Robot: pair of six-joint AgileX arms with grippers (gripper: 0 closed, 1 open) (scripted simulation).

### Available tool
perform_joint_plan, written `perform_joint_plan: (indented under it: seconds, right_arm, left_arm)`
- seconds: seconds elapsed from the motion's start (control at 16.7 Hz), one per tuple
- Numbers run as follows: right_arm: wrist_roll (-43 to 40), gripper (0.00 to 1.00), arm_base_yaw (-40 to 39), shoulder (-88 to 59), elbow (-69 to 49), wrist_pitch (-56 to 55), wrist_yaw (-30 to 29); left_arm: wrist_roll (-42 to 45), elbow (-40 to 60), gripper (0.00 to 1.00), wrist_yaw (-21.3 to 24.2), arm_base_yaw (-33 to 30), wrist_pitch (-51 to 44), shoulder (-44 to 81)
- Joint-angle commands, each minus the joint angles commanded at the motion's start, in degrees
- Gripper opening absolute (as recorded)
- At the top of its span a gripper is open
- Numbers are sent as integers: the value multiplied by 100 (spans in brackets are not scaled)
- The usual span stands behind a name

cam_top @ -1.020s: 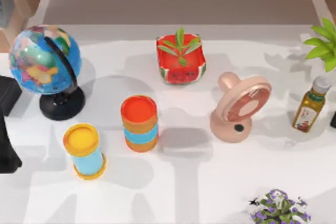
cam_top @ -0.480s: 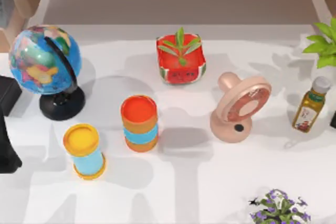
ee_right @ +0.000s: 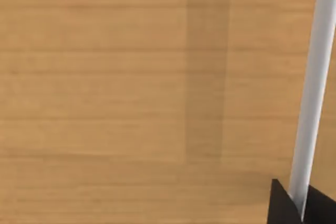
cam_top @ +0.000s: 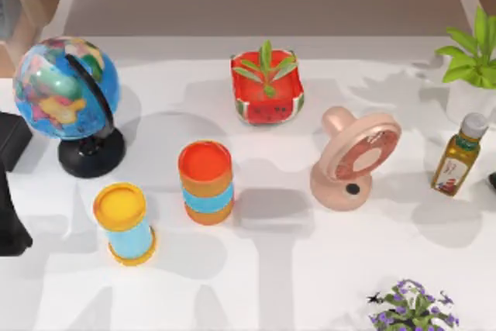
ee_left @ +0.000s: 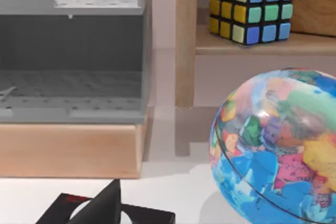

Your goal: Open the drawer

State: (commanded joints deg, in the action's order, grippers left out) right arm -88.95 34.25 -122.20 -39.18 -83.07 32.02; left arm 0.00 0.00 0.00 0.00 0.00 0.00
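**Item: drawer (ee_right: 131,98), pale wood front.** It stands close before the right gripper (ee_right: 303,205). Its place against the table is hard to fix. It probably lies off the right side, beyond the oil bottle (cam_top: 459,156).

**Hold point:** the handle (ee_right: 315,77), a slim pale bar standing proud of the front. The right gripper's dark fingertips (ee_right: 283,205) sit one on each side of the bar at a narrow gap. They appear to be closed on it, though little of them is in frame.

**Handling, as judged:**
- The front and bar are stiff, with no give.
- The bar looks smooth and probably slick, so a firm pinch square across it is safer than a light one.
- The drawer should be a moderate weight and should slide rather than lift. A straight pull along its run is best, since a skewed pull may bind it or slip the grip.

**Hidden or cut off:**
- the drawer's edges, its carcass and both ends of the bar
- whether any gap has opened yet
- the fingers above the tips

**Other arm:** the left arm (cam_top: 9,222) is parked at the table's left edge near the globe (cam_top: 66,87). The left gripper (ee_left: 105,208) is in frame as a dark wedge, and its state cannot be told.
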Motion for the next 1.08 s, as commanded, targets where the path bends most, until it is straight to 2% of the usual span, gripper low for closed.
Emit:
perform_joint_plan:
  seconds: [0.42, 0.66, 1.08]
  right_arm:
    - [4, 0, 619, 394, 1103, -717, 635]
    - [5, 0, 641, 409, 1141, -745, 662]
    - [5, 53, 641, 409, 1141, -745, 662]
  left_arm:
    - [0, 0, 100, 0, 0, 0, 0]
    - [0, 0, 100, 0, 0, 0, 0]
    - [0, 0, 100, 0, 0, 0, 0]
